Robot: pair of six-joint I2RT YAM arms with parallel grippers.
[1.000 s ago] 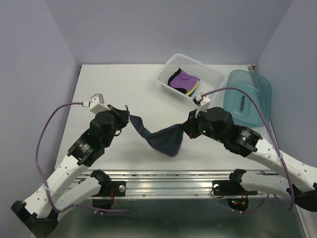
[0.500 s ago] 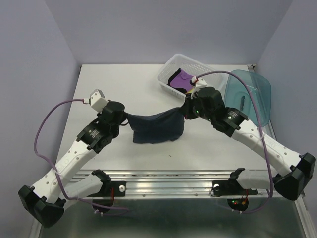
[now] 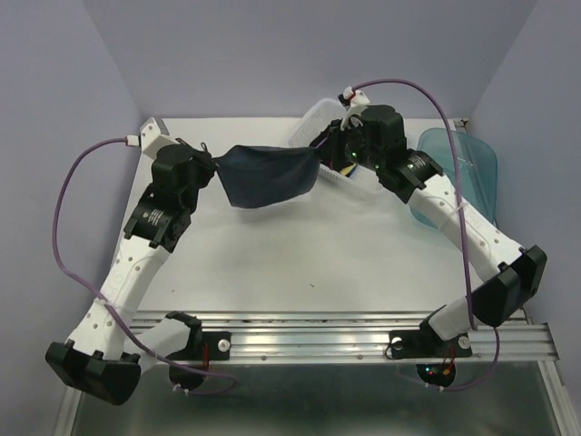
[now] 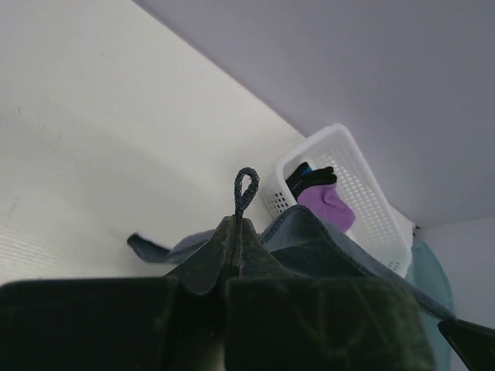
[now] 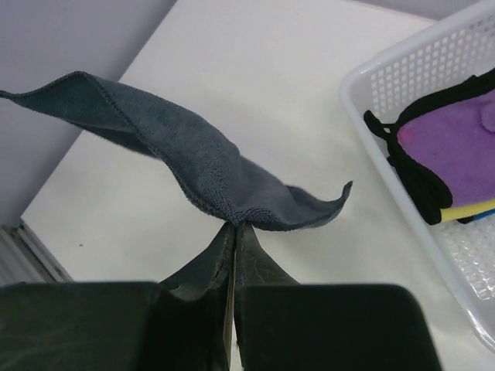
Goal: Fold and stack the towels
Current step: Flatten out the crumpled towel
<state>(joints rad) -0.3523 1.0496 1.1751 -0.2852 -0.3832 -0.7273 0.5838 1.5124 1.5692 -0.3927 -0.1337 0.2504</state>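
A dark slate blue towel [image 3: 266, 174] hangs stretched in the air between my two grippers, above the far part of the table. My left gripper [image 3: 211, 164] is shut on its left corner; the towel's hanging loop [image 4: 245, 188] sticks out above the jaws. My right gripper [image 3: 320, 156] is shut on its right corner, and the cloth [image 5: 186, 157] runs away to the upper left. A purple towel [image 5: 452, 153] lies on dark and yellow ones [image 5: 472, 211] in the white basket. A bit of the bright blue towel shows there too.
The white slotted basket [image 5: 382, 74] stands at the back, mostly behind my right arm in the top view. The translucent teal bin [image 3: 476, 162] sits at the far right. The purple walls close in on three sides.
Both grippers have carried the slate blue towel up and toward the back of the table, pulling it from a sagging drape into a taut spread sheet.
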